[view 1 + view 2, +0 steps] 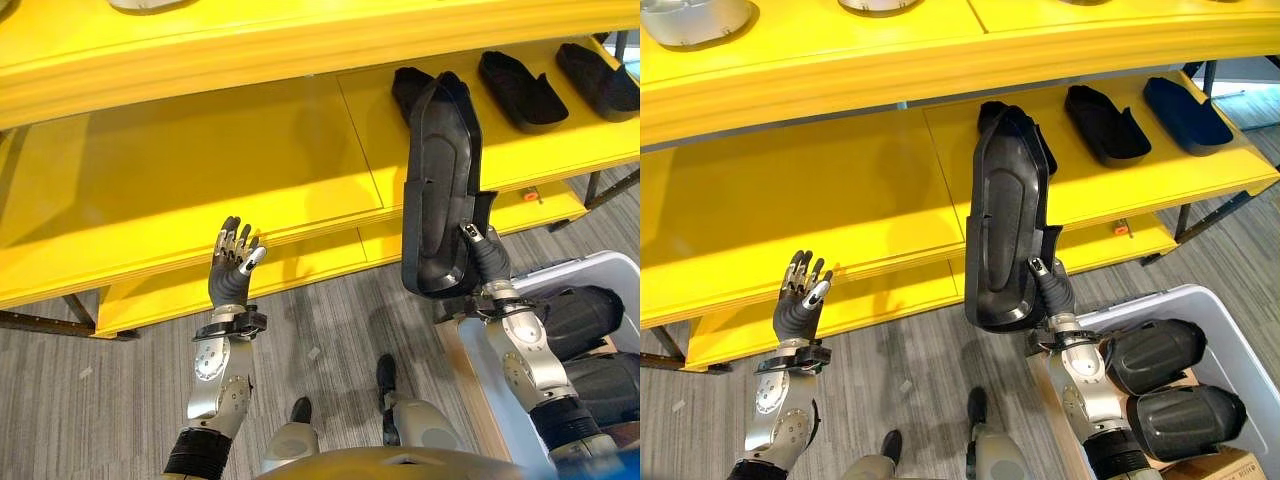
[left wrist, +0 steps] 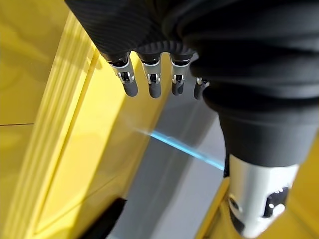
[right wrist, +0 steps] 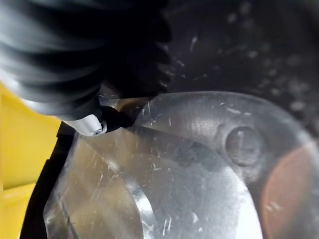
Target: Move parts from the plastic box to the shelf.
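Note:
A long black moulded part (image 1: 440, 190) stands upright in front of the yellow shelf (image 1: 250, 170), held at its lower end by my right hand (image 1: 488, 262), whose thumb lies over its edge. In the right wrist view the part's scratched glossy surface (image 3: 199, 164) sits right against the hand. Three more black parts (image 1: 520, 90) lie on the shelf's right section. Other black parts (image 1: 1150, 355) rest in the grey plastic box (image 1: 1230, 320) at the lower right. My left hand (image 1: 232, 265) is raised with straight fingers just before the shelf's front edge, holding nothing.
An upper yellow shelf board (image 1: 940, 60) carries silver-grey parts (image 1: 695, 20). A lower yellow board (image 1: 300, 265) sits beneath the middle one. A small orange item (image 1: 531, 196) lies on the lower board at right. Grey wood-look floor (image 1: 330, 330) spreads below.

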Robot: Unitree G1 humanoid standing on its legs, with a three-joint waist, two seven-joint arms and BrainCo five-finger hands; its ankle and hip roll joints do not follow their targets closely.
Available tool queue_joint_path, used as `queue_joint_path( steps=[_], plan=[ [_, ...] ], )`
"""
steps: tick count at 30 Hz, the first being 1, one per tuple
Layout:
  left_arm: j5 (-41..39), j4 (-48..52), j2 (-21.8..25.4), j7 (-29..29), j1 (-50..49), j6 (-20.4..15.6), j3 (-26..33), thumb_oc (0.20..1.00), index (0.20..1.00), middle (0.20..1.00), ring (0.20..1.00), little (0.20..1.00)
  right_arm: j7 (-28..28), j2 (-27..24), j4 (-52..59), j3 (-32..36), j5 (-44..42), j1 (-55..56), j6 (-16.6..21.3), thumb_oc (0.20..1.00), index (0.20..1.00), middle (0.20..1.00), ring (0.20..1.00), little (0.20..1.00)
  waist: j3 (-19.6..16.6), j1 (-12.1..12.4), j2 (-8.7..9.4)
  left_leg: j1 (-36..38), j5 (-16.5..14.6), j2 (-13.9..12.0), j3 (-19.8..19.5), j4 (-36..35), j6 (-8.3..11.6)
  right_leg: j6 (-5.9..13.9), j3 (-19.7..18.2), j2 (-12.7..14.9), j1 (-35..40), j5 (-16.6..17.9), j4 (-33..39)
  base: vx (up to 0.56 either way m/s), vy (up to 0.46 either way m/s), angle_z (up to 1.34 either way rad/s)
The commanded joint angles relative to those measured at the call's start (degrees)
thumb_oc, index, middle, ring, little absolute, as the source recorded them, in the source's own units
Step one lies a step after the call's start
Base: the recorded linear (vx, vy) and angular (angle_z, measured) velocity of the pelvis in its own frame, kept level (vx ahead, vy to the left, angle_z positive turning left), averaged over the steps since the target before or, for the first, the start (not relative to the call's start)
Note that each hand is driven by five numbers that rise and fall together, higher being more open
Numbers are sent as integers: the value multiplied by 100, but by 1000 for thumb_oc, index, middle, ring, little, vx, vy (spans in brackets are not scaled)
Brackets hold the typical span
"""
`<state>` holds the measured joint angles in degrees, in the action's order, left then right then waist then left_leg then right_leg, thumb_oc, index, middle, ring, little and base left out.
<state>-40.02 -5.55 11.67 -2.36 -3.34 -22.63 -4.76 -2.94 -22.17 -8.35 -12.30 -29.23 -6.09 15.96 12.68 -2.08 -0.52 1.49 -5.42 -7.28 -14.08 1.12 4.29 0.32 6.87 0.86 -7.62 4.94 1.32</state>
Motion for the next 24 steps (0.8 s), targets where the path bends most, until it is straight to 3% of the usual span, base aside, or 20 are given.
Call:
queue_joint_path(
  steps=[1,4,5,7,8,11,17,24],
  plan=[
    [-136,262,374,214,19,-86,22,1000,1000,1000,1000,1000,111,-33,362,-153,-131,-340,492,200,200,200,200,200,-339,147,279,-395,328,-215,34,223,271,479,-187,670,-183,-552,-1117,-40,-173,35],
    [-218,242,338,226,86,-79,-72,1000,1000,1000,1000,1000,97,-37,209,-425,-180,-760,496,200,200,200,200,200,-121,271,293,-796,541,-35,-127,881,374,337,-56,637,-47,-598,-1033,-63,-142,35],
    [-256,248,315,200,148,-52,-153,1000,1000,1000,1000,1000,43,46,82,-551,-235,-996,494,200,200,200,200,200,1,357,289,-966,751,-59,-53,981,373,315,87,671,22,-658,-1047,-55,-66,37],
    [-307,227,315,182,292,-20,-325,1000,1000,1000,1000,1000,-193,94,-70,-606,-131,-1254,495,200,200,200,200,200,141,380,216,-1269,1127,-374,235,564,351,333,276,768,82,-752,-1100,0,117,136],
    [-351,193,414,86,406,-39,-392,1000,1000,1000,1000,1000,-592,210,-437,-673,135,-1749,432,200,200,200,200,200,291,517,39,-1560,1377,-583,514,237,330,502,345,897,11,-880,-1452,106,311,191],
    [-299,254,517,13,445,-92,-413,1000,1000,1000,1000,1000,-827,213,-691,-629,419,-2225,338,200,200,200,200,200,450,687,34,-1748,1016,-313,825,884,311,615,289,1228,28,-895,-1658,104,233,16],
    [-289,427,752,-96,528,-109,-413,1000,1000,1000,1000,1000,-1085,142,-1233,-593,334,-3063,285,200,200,200,200,200,573,927,88,-1839,682,-111,977,1175,216,731,121,1471,156,-747,-1352,87,118,-41],
    [-342,663,968,-167,639,-110,-564,1000,1000,1000,1000,1000,-1458,-529,-2057,-557,275,-4513,158,200,200,200,200,200,774,1026,175,-2107,599,-14,1030,1266,176,799,105,1562,12,-578,-1134,22,45,8]
  ],
)
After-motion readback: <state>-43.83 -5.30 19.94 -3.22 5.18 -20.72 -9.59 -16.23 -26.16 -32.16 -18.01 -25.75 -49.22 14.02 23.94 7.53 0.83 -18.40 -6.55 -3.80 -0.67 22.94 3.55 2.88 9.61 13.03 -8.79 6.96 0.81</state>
